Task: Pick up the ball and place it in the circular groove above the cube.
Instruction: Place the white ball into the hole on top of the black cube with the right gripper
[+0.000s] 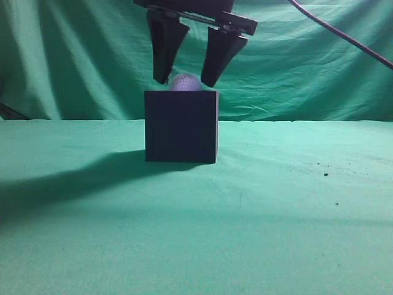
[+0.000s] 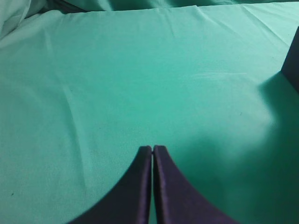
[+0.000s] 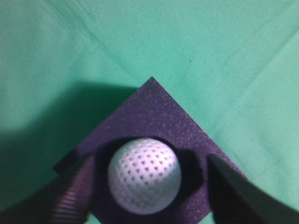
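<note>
The dark cube (image 1: 181, 126) stands on the green cloth at the middle of the exterior view. The white dimpled ball (image 1: 184, 82) sits in the round groove on the cube's top. In the right wrist view the ball (image 3: 144, 175) rests in the groove of the cube (image 3: 154, 116). My right gripper (image 1: 186, 78) hangs over the cube, open, with one finger on each side of the ball and a gap to each. My left gripper (image 2: 153, 149) is shut and empty over bare cloth; the cube's edge (image 2: 293, 60) shows at the far right of its view.
Green cloth (image 1: 276, 203) covers the table and hangs as a backdrop (image 1: 73, 55). A black cable (image 1: 344, 34) runs across the upper right. A few dark specks (image 1: 325, 174) lie on the cloth at the right.
</note>
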You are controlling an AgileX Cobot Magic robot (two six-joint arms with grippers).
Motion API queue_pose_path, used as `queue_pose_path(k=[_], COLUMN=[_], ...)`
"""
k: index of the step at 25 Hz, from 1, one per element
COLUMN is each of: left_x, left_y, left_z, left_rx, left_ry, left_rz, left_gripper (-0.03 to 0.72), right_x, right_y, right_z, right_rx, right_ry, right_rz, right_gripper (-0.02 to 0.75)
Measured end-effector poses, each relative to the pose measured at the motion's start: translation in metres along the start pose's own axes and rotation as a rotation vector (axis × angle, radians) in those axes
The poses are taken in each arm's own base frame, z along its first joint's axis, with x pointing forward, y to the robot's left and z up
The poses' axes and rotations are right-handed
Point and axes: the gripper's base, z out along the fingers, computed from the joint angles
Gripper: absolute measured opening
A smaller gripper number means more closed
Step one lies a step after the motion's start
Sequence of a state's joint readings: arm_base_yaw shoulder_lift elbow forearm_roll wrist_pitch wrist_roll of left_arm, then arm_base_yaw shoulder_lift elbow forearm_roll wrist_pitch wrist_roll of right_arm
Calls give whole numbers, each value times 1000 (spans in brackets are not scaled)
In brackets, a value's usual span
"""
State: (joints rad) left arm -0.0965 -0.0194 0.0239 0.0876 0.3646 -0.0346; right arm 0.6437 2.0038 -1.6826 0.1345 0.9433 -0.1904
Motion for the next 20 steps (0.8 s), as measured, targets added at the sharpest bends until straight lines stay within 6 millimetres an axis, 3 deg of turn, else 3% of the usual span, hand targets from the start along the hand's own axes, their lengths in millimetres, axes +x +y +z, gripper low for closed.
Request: queue_pose_path(k=[3,7,10,14,17,20], left_x=[0,0,0,0,0,0], left_y=[0,0,0,0,0,0], left_z=[0,0,0,0,0,0], left_rx=[0,0,0,0,0,0], left_ry=[0,0,0,0,0,0], left_rz=[0,0,0,0,0,0], left_gripper=[0,0,0,0,0,0], right_x=[0,-7,-18,-23,-26,-23], right_y=[0,1,2,1,-1,-1], right_z=[0,-11,-34,-57,-66,-82], right_rx=[0,-2,1,26,51,64], right_ry=[0,-3,-11,31,20,-3], right_rz=[0,-4,19,41,104,133], right_gripper=[596,583,415,102,0,0])
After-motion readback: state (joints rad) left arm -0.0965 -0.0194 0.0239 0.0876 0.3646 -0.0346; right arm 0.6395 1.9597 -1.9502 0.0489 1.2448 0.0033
